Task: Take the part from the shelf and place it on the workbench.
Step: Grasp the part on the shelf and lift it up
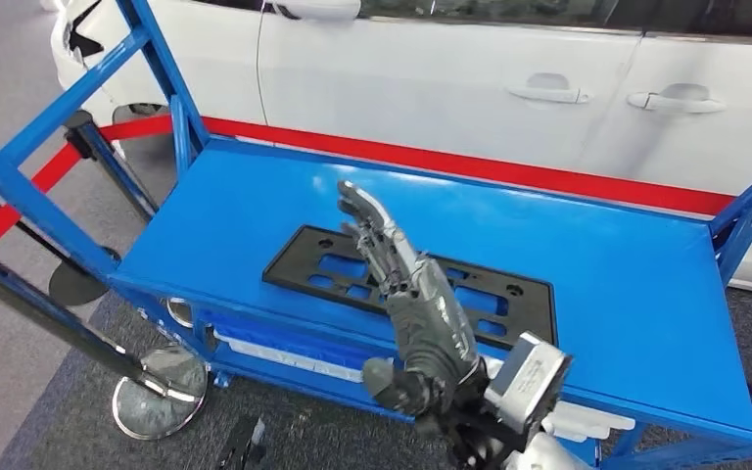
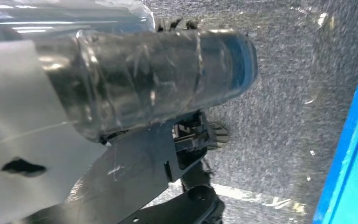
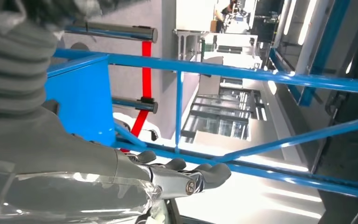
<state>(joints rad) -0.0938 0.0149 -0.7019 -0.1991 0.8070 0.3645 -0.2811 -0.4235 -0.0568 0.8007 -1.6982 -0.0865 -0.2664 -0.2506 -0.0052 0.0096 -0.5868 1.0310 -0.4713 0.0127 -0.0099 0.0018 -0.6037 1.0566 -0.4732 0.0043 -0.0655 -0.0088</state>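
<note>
The part, a flat black plate (image 1: pixel 299 266) with several cut-outs, lies on the blue workbench top (image 1: pixel 607 264) near its front edge. My right hand (image 1: pixel 411 294) hovers just above the plate's middle, palm facing left. Its fingers are stretched out and close together toward the far side, and it holds nothing. In the right wrist view the same hand (image 3: pixel 182 177) has its fingers extended in front of blue frame bars. My left hand (image 2: pixel 144 79) appears as a plastic-wrapped grey thumb over grey carpet (image 2: pixel 279 116), and its fingers are hidden.
A white car (image 1: pixel 431 78) stands close behind the bench, with a red barrier belt strung in front of it. Blue uprights (image 1: pixel 157 59) frame the left end. A stanchion base (image 1: pixel 160 392) and red belt (image 1: pixel 20 201) stand at the left.
</note>
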